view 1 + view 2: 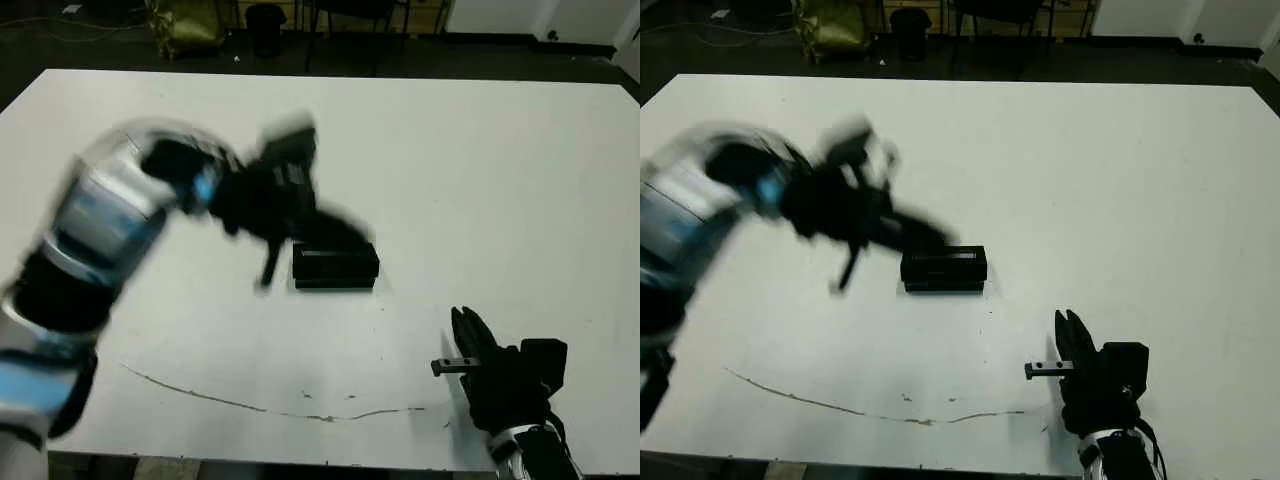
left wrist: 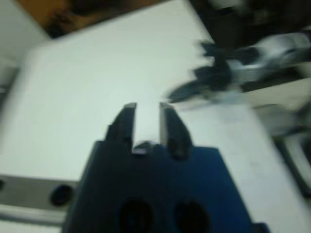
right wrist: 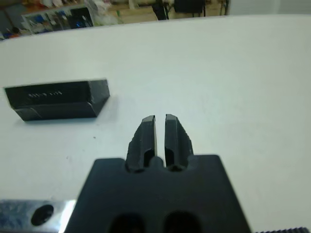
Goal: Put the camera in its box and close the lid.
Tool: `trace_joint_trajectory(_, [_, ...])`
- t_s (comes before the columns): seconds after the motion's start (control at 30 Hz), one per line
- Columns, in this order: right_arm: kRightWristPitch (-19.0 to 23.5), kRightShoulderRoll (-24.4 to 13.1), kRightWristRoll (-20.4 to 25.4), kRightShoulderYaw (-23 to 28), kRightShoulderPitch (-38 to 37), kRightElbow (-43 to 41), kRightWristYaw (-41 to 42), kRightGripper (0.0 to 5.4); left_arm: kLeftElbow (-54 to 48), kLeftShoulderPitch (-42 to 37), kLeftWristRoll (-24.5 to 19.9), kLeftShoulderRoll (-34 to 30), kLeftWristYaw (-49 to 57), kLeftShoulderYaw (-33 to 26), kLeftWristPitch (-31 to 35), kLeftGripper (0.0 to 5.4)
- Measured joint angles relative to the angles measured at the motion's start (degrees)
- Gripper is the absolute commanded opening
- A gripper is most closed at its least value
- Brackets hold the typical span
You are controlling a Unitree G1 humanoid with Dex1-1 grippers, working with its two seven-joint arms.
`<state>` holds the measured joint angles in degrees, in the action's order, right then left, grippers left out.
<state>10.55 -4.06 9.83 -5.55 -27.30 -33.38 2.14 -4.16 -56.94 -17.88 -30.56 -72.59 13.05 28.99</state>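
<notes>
The box [image 1: 335, 265] lies at the middle of the white table [image 1: 500, 160] as one shut black block. The lid [image 3: 53, 92] sits flat on it, with pale print on its side. The camera is hidden. My left arm [image 1: 110, 220] is a motion blur, with its hand just above and left of the box. The left gripper [image 2: 146, 108] is open by a narrow gap and holds nothing. My right gripper [image 1: 462, 318] rests near the front right edge, shut and empty, its tips pointing up the table to the right of the box.
A thin brownish line [image 1: 250, 405] runs along the table near its front edge. Beyond the far edge are a dark floor, chair legs and a yellow bag [image 1: 185, 25].
</notes>
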Motion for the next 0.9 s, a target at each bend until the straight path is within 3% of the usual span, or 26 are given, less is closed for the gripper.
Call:
trace_joint_trajectory(0.13, [0.2, 0.0, 0.1, -0.2, 0.0, -1.2, 0.0, 0.0, 16.4, -10.3, 8.4, -1.3, -6.2, 5.6, -10.0, 2.56])
trace_joint_trajectory(0.3, [-0.3, 0.1, 0.2, -0.9, 0.0, -1.8, 0.4, 0.0, 38.4, -20.7, 17.0, 2.1, -17.2, 14.6, -21.9, 3.77])
trace_joint_trajectory(0.53, [-3.5, 0.2, 0.7, -1.1, -0.1, 0.5, 1.9, 0.0, 57.4, -25.7, 20.1, 8.9, -19.4, 25.0, -31.6, 5.38])
trace_joint_trajectory(0.73, [-4.7, 0.2, -0.1, -1.1, -0.2, 3.0, 1.8, 0.0, 66.9, -26.4, 19.7, 12.9, -19.6, 31.0, -31.9, 5.38])
trace_joint_trajectory(0.9, [-7.3, 0.4, 0.7, -0.9, -0.2, 6.1, 2.8, 0.0, 70.2, -26.2, 16.6, 14.5, -19.6, 32.7, -33.2, 5.38])
